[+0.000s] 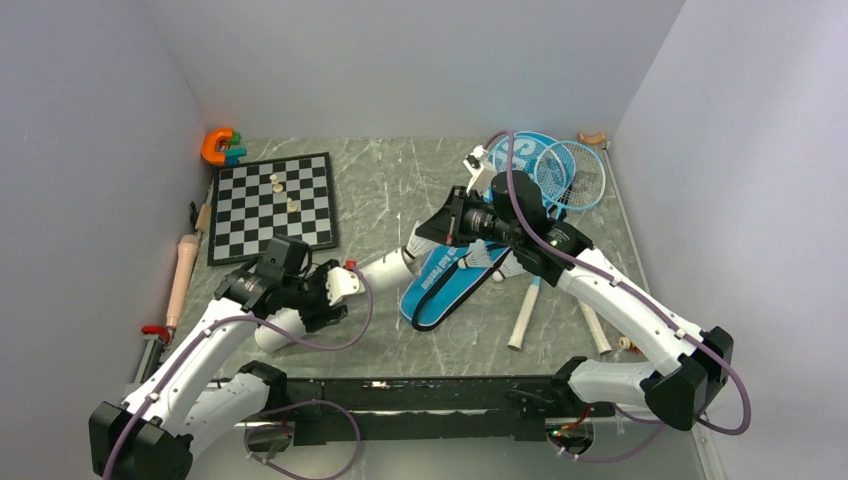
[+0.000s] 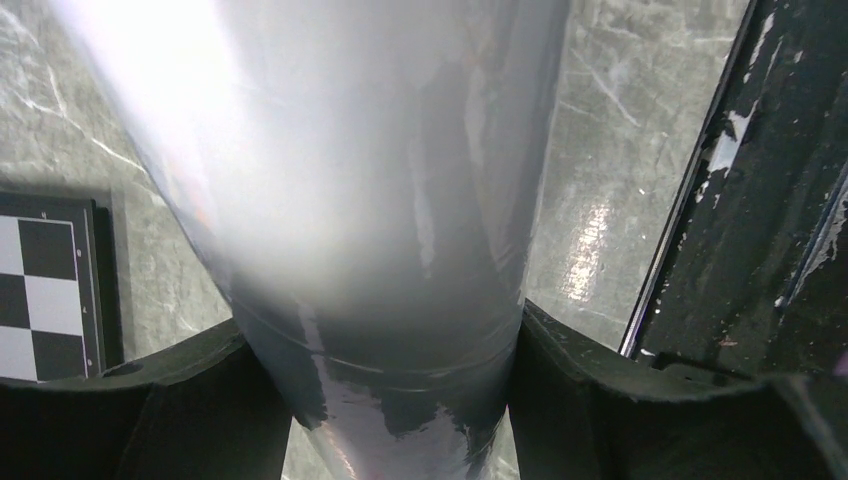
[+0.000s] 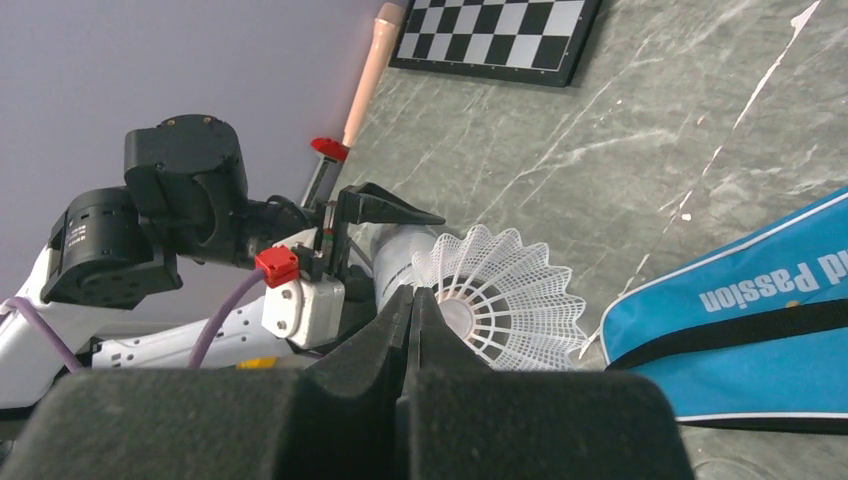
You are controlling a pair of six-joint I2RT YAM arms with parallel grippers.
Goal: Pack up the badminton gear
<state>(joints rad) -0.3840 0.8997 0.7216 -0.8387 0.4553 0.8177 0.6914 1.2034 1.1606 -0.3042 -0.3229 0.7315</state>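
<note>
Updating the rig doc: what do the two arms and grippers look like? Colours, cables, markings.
Both the left arm and right arm have white link shells with black joint housings. A purple cable loops along each. The left gripper and right gripper have black wedge-shaped fingers; the left one carries a white block with a red connector. No readable markings or sleeves.

From the top camera I saw soft, even light over the table (image 1: pixel 400 190), with only faint shadows under the arms. In the left wrist view the tube (image 2: pixel 380 250) sat so near the lens that it blurred, its upper left blown out by white glare. The right wrist view was crisp on the shuttlecock (image 3: pixel 500 290), though the right gripper (image 3: pixel 412 300) in front was dark and soft.
</note>
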